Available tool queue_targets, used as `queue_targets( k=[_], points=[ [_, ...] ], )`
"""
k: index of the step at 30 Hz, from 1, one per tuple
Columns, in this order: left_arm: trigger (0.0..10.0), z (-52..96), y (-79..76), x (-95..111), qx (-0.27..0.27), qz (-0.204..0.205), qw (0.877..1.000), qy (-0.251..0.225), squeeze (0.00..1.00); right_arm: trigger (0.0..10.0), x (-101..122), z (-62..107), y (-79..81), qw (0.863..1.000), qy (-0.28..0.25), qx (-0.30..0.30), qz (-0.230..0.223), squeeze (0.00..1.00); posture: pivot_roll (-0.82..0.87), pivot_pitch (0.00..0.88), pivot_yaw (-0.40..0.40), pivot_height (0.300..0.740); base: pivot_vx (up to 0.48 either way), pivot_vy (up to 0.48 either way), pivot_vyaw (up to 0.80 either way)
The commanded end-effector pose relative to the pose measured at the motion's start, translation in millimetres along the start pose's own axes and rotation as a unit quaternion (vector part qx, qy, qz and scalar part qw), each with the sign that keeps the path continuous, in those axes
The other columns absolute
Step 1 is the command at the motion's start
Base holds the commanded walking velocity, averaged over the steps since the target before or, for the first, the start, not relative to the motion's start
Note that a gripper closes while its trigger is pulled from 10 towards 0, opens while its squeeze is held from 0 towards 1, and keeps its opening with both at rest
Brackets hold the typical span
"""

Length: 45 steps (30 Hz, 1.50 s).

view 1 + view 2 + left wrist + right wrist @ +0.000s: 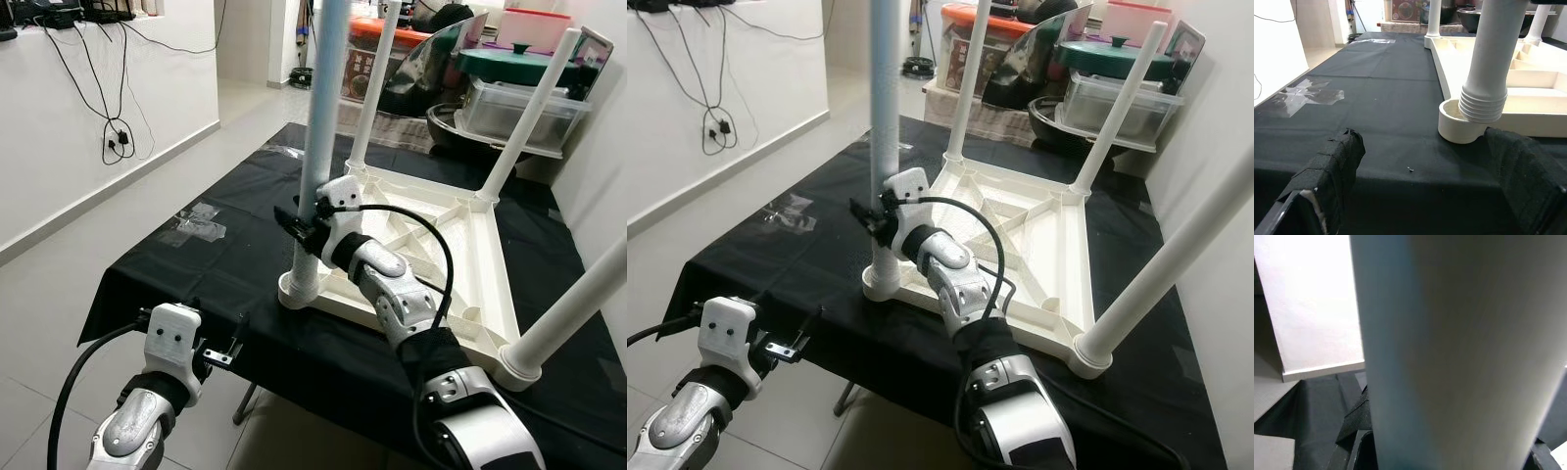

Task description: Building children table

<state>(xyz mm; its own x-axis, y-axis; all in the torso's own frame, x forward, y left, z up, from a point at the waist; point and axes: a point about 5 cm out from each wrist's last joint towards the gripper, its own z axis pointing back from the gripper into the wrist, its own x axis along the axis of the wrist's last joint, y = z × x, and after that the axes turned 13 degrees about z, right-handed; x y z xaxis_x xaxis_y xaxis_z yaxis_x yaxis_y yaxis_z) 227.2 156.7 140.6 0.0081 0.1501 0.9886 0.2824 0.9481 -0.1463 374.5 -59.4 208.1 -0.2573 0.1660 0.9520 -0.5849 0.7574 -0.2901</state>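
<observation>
A: Where was the table [480,264]?

B: Lay upside down on a black cloth [196,284], long side running from 6 to 12 o'clock. Hard, smooth white plastic, ribbed underneath in a web of triangles.

A: And the leg [318,147]?

B: Stood at the table's 7 o'clock corner, long axis close to upright, pointing up toward 12. A plain round tube, pale and matte, with ringed threads at the foot. Threads still bare above the rim of the round socket [1459,128].

A: Right claw [306,227]?

B: Pinched the leg low down, just above the socket, one black finger on each side.

A: Left claw [220,352]?

B: Hovered at the cloth's near edge, around 7 o'clock from the table. Spread wide, holding nothing. Fingers [1337,166] wrapped in rough black tape, frayed at one tip.

A: Anything hard to make out?

B: Leg's top cut off by the frame. Near-right leg [578,304] cut off too, slanting toward 2 o'clock. From the right wrist, just a blurred pale column, surface too close to read. Shiny crumpled clear tape [196,223] on the cloth at 9 o'clock from the table.
</observation>
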Motion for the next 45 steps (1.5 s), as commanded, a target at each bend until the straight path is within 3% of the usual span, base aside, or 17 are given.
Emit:
queue_targets(
  k=[1,13,21,28,34,45],
  points=[
    [10.0,0.3,-1.1,3.4,-0.001,-0.002,1.0,-0.008,0.0,0.0,0.8,-1.6,0.0,1.0,0.001,0.003,0.012,0.0,0.13,0.0,-0.137,0.74,0.0,0.0,0.0],
    [10.0,0.9,-2.3,3.8,0.001,0.0,1.0,-0.012,0.0,0.0,24.3,-16.8,-14.0,0.999,-0.009,0.003,0.052,0.0,0.13,0.0,-0.153,0.74,0.0,0.0,0.0],
    [10.0,1.3,-3.9,2.8,0.002,0.003,1.0,-0.011,0.0,0.0,28.5,-20.4,-3.6,0.997,-0.019,0.031,0.067,0.0,0.14,0.0,-0.157,0.74,0.0,0.0,0.0],
    [10.0,1.5,-2.6,2.3,0.005,0.003,1.0,-0.011,0.0,0.0,8.8,-15.7,16.1,0.992,-0.02,0.098,0.083,0.0,0.14,0.0,-0.171,0.74,0.0,0.0,0.0],
    [10.0,0.7,-4.0,2.3,0.007,0.004,1.0,-0.015,0.0,0.0,-5.0,-14.5,17.4,0.987,0.002,0.106,0.121,0.0,0.15,0.0,-0.181,0.74,0.0,0.0,0.0],
    [10.0,1.6,-3.8,2.0,0.009,0.003,1.0,-0.015,0.0,0.0,-4.8,-16.3,13.9,0.986,0.004,0.091,0.14,0.0,0.15,0.0,-0.18,0.74,0.0,0.0,0.0]
  ],
)
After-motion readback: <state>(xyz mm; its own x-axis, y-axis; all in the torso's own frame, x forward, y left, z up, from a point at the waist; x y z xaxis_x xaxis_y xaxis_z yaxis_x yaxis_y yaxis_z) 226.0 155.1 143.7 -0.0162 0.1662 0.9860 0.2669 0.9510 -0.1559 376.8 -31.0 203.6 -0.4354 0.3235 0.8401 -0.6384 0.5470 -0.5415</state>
